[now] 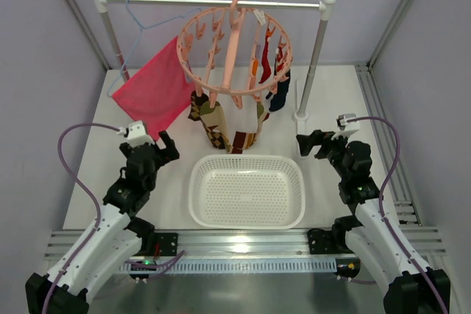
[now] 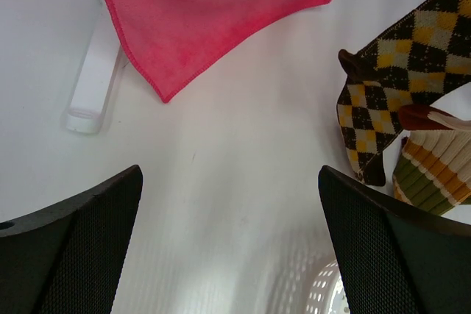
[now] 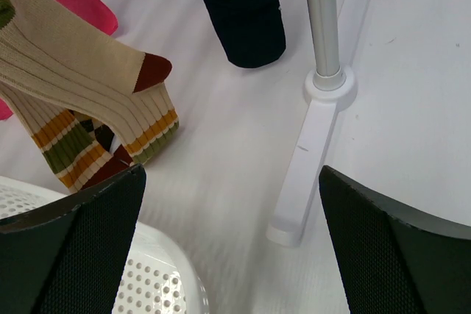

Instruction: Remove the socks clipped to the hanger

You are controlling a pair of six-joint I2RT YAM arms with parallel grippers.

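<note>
The salmon-pink ring hanger (image 1: 234, 42) hangs by its hook from the rail. Socks dangle from its clips: a brown argyle sock (image 1: 210, 119) (image 2: 397, 71), a tan striped sock (image 1: 250, 134) (image 3: 81, 79) (image 2: 430, 167), a red sock (image 1: 265, 60) and a navy sock (image 1: 280, 93) (image 3: 243, 12). My left gripper (image 1: 168, 148) (image 2: 229, 174) is open, low over the table, left of the argyle sock and apart from it. My right gripper (image 1: 307, 145) (image 3: 232, 170) is also open, low to the right of the socks. Neither holds anything.
A white perforated basket (image 1: 246, 158) (image 3: 147, 277) (image 2: 331, 288) sits between the arms. A pink-red cloth (image 1: 154, 90) (image 2: 213, 5) hangs from a light-blue wire hanger (image 1: 140, 23) on the rail (image 1: 213, 3). The rack's right post (image 3: 321, 20) and foot (image 3: 309, 159) stand ahead of the right gripper.
</note>
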